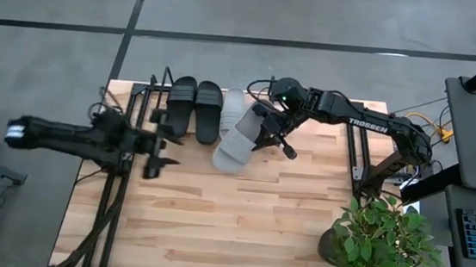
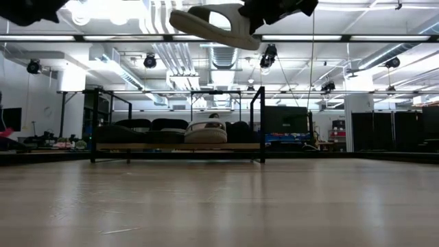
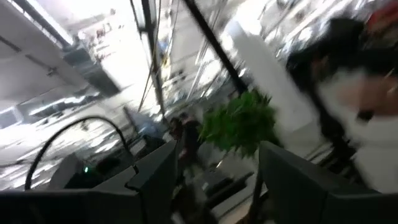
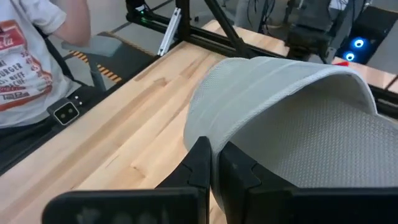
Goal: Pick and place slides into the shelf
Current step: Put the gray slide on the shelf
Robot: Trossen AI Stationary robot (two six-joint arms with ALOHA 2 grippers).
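The right gripper (image 1: 266, 129) is closed on the strap of a light grey slide (image 1: 235, 145) and holds it in the air above the bench (image 1: 238, 229). In the low view this slide (image 2: 214, 25) hangs high, above the shelf, with its sole tilted. In the right wrist view the two dark fingers (image 4: 214, 165) are pressed together on the edge of the wide grey strap (image 4: 280, 112), and the wooden bench surface is seen below it.

The shelf (image 1: 150, 100) stands at the far side of the bench, left of the middle. On it lie the two black slides (image 1: 193, 105) side by side, and just to the right of them the other light grey slide (image 1: 233, 104). The held slide is just near of this one and partly over it in the high view. In the low view the shelf (image 2: 177, 146) shows the dark slides and one grey slide (image 2: 206, 132) resting on its board.

The left gripper (image 1: 157, 151) is open and holds nothing; it hovers over the left part of the bench, near of the shelf's left end.

A potted plant (image 1: 380, 241) stands at the near right corner of the bench. A person in a white printed shirt (image 4: 28, 62) is beside the bench in the right wrist view.
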